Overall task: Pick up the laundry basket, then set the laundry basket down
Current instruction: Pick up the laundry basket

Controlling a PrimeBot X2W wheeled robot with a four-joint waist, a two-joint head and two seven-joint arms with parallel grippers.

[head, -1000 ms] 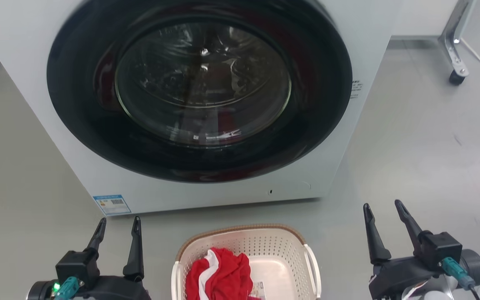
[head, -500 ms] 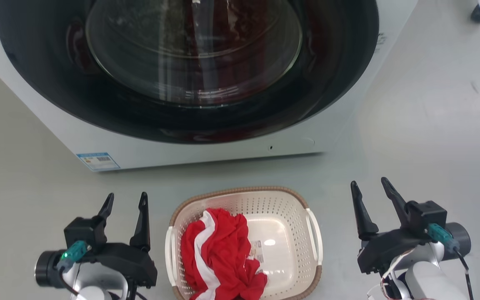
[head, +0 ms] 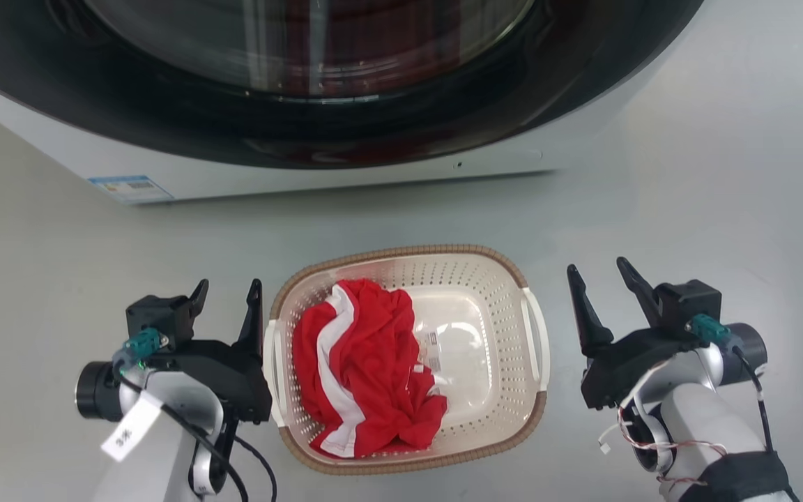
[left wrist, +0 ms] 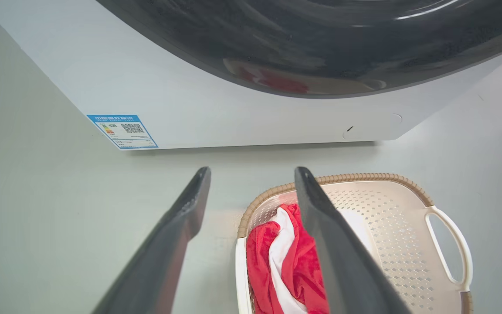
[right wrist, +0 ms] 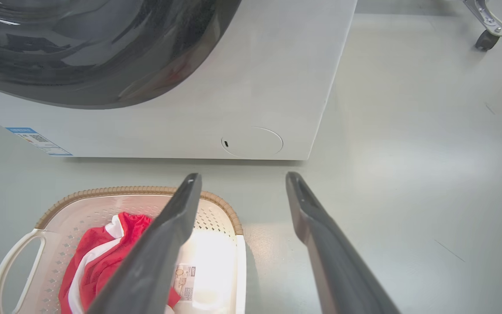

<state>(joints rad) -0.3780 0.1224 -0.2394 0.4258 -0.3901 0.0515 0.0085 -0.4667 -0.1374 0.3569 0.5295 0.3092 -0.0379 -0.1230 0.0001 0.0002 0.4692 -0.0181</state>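
The laundry basket [head: 492, 293] stands on the grey floor in front of the washing machine, cream and perforated with a brown woven rim. A red and white garment [head: 366, 362] lies in its left half. My left gripper [head: 228, 291] is open just left of the basket's left handle [head: 270, 369], with nothing between its fingers. My right gripper [head: 600, 279] is open a little right of the right handle [head: 537, 335], also holding nothing. In the left wrist view the basket [left wrist: 390, 205] lies to the right behind the right finger; in the right wrist view the basket [right wrist: 81, 205] lies at lower left.
The white washing machine [head: 346, 167] with its dark round door [head: 318, 84] stands close behind the basket. Open grey floor [head: 708, 181] spreads to the right and left. A wheeled metal leg [right wrist: 486, 26] shows far right in the right wrist view.
The head camera has tilted down, so the basket now shows whole and the machine has slid up the picture. Both grippers stay open and now flank the basket's handles more closely.
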